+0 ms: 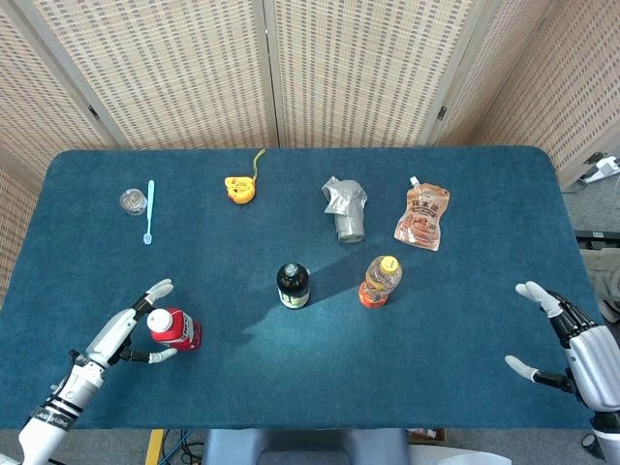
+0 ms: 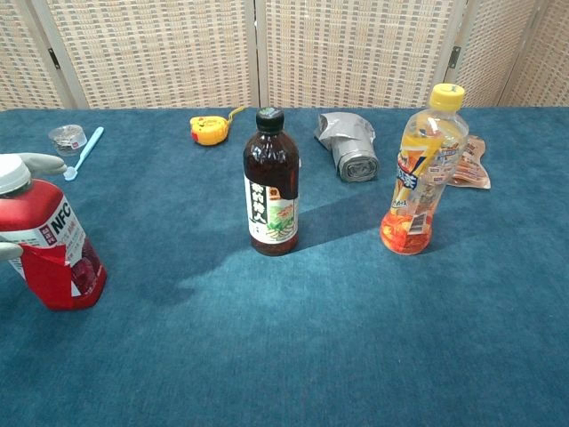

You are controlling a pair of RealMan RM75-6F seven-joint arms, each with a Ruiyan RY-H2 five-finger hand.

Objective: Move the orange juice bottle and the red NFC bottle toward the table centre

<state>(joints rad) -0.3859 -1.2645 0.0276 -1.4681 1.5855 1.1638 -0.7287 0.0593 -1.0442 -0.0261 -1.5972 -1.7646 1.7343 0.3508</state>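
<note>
Although both bottles are to go toward the tabletop (image 1: 465, 291) centre, only the red NFC bottle (image 1: 172, 327) has a hand at it: it stands upright near the tabletop's front-left corner, its long axis vertical, with the left hand (image 1: 121, 334) just beside it on the side toward the left edge. That hand's fingers (image 1: 158, 290) are spread wide, one reaching past the far side of the white cap and another (image 1: 167, 355) lying by the near side of the body, so the bottle sits between them; whether they press on it I cannot tell, and it does not look gripped yet. In the chest view a fingertip shows at the cap and another low by the label.

The orange juice bottle (image 1: 380, 280) stands upright right of the tabletop centre, beside a dark soy sauce bottle (image 1: 293, 285). The right hand (image 1: 572, 349) hovers open and empty near the front-right corner, well apart from it, yet far nearer to it than the left hand is.
</note>
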